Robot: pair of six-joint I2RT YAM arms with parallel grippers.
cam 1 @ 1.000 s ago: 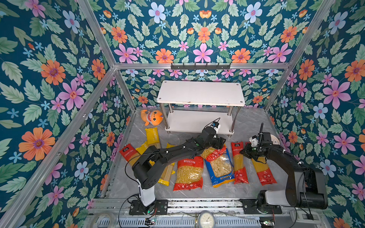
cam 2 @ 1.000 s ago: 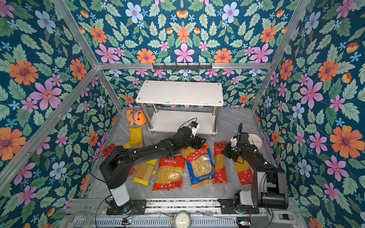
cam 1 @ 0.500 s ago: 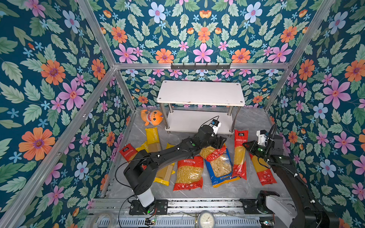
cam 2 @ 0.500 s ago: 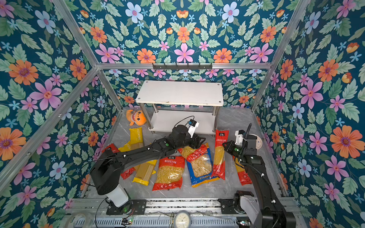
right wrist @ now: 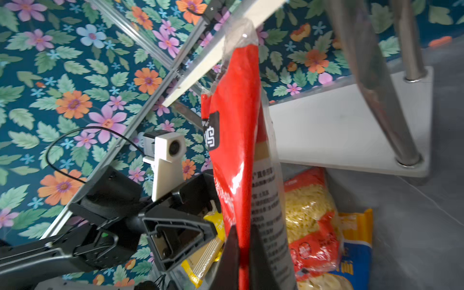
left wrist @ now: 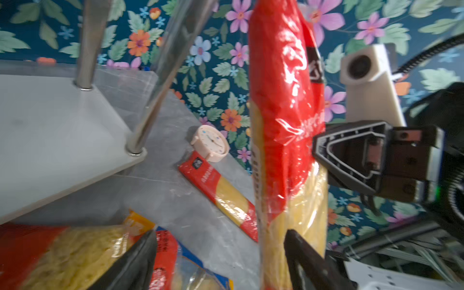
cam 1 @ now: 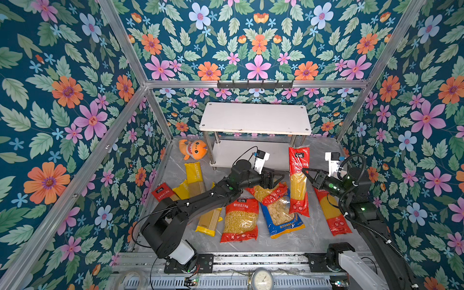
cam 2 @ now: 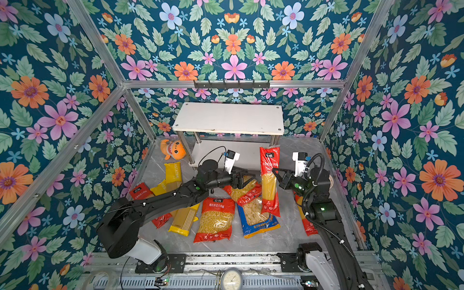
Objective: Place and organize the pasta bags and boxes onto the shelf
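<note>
Long red plastic spaghetti pack [cam 1: 298,175] held upright above the bench [cam 1: 315,238], at the front right corner of the white two-tier shelf [cam 1: 254,118]. Right jaws clenched on its middle; left jaws spread, empty. Likely stiff, slippery (strands brittle): grip mid-length.

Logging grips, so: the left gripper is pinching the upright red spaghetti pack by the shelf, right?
No, the right gripper pinches the upright red spaghetti pack by the shelf; the left gripper is open beside it. The right wrist view shows it.
</note>
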